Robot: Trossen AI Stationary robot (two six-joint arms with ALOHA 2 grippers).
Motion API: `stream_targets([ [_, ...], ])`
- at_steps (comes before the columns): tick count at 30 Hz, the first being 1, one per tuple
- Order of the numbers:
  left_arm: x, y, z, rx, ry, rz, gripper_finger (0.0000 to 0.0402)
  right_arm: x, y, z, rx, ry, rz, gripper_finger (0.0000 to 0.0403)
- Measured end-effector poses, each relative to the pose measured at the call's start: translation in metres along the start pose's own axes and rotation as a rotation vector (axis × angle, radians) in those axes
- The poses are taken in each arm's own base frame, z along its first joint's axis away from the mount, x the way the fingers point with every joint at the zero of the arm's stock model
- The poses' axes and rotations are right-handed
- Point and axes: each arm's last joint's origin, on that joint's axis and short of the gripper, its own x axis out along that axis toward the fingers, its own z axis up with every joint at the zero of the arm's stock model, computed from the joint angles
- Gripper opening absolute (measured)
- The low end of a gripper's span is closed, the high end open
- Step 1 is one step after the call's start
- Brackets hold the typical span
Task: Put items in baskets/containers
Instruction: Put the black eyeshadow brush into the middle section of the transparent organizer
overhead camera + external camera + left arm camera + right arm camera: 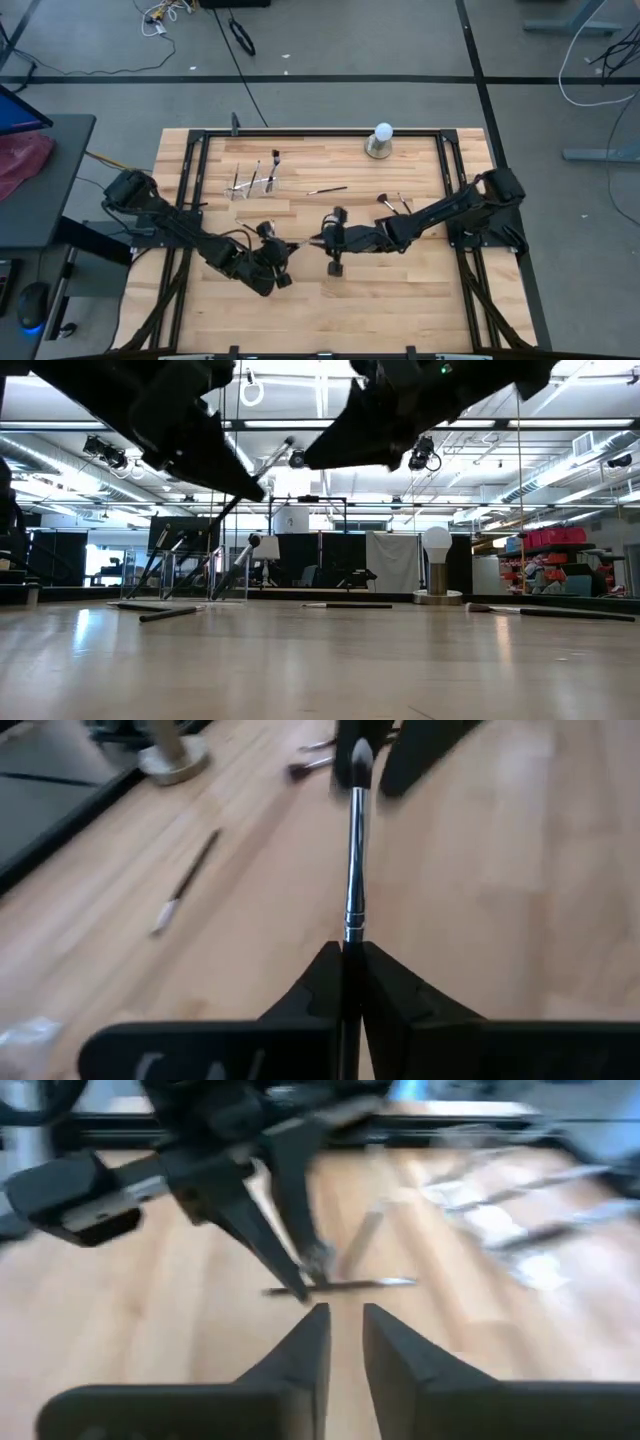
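Note:
My left gripper [285,250] [347,952], over the table's near middle, is shut on a thin brush [353,840] that has a silver ferrule and a whitish tip. My right gripper [322,241] [345,1315] faces it just off the brush's tip, open and touching nothing. The clear holder [252,185] [190,575] stands toward the far left with several brushes upright in it. One brush [327,190] [185,880] lies flat at the far middle. Two more brushes [393,203] lie to its right. My left gripper pinches the brush between its two fingers on the dark handle just behind the silver ferrule [352,932]. The brush runs on along the fingers, tip toward my right gripper. It is lifted clear of the table and, in the low view, slants upward [268,465].
A white ball on a grey round base [381,141] [437,565] stands at the far edge, right of centre. A black frame [200,190] borders the wooden top on both sides. Bare wood lies along the near edge in front of both grippers.

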Motion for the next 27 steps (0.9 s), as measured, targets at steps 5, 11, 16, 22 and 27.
stream_targets([
  [5, -0.012, 0.047, 0.002, -0.080, -0.022, 0.075, 0.0020, -0.019, 0.003, 0.000, -0.017, 0.008, -0.132, 0.0084],
  [11, -0.024, 0.117, 0.011, -0.180, -0.144, 0.157, 0.0020, -0.024, 0.013, -0.013, -0.008, -0.034, -0.096, 0.0084],
  [16, -0.026, 0.161, 0.012, -0.182, -0.215, 0.278, 0.0020, -0.025, 0.012, -0.022, 0.028, -0.108, -0.069, 0.0078],
  [22, -0.014, 0.194, 0.002, -0.163, -0.164, 0.428, 0.0020, -0.026, 0.012, -0.025, 0.033, -0.146, -0.063, 0.0075],
  [27, -0.004, 0.206, -0.017, -0.159, -0.112, 0.434, 0.0022, -0.027, 0.012, -0.024, 0.021, -0.153, -0.063, 0.0075],
])
